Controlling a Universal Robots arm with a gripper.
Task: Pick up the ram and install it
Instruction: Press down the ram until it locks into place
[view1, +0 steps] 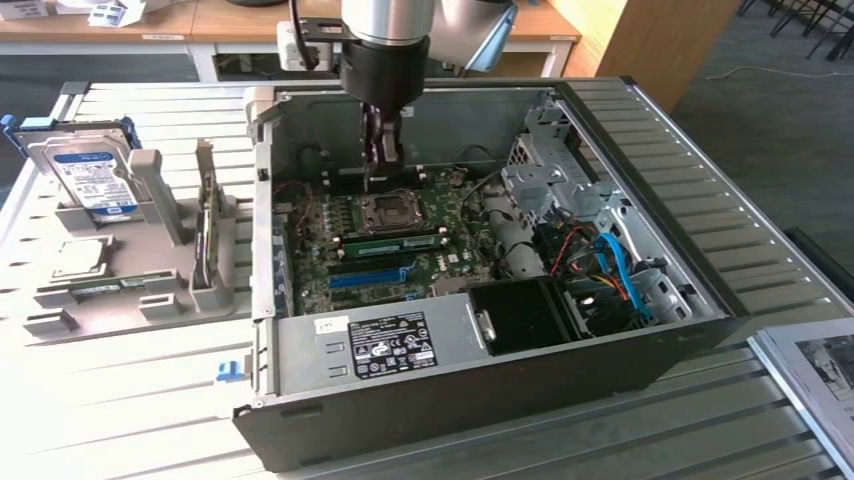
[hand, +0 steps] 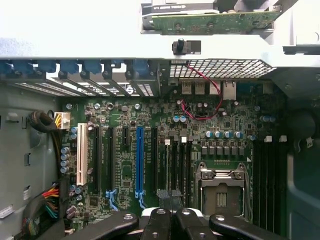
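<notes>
Fingers together and holding nothing, the gripper (view1: 383, 160) hovers inside the computer case (view1: 641, 180), directly above the motherboard (hand: 200, 140); the ram (view1: 207, 235) stands off to its side, apparently not yet picked up.

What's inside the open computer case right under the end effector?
Under the shut end effector lies the green motherboard: the empty CPU socket, a seated RAM stick and a blue expansion slot. The power supply covers its near edge.

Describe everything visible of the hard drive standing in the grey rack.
The hard drive is a box-like silver metal unit with a blue-and-white label facing the camera. It stands on edge, roughly upright, seated in the grey rack at the exterior view's left, outside the computer case. A blue frame shows behind it; contact cannot be told.
</notes>
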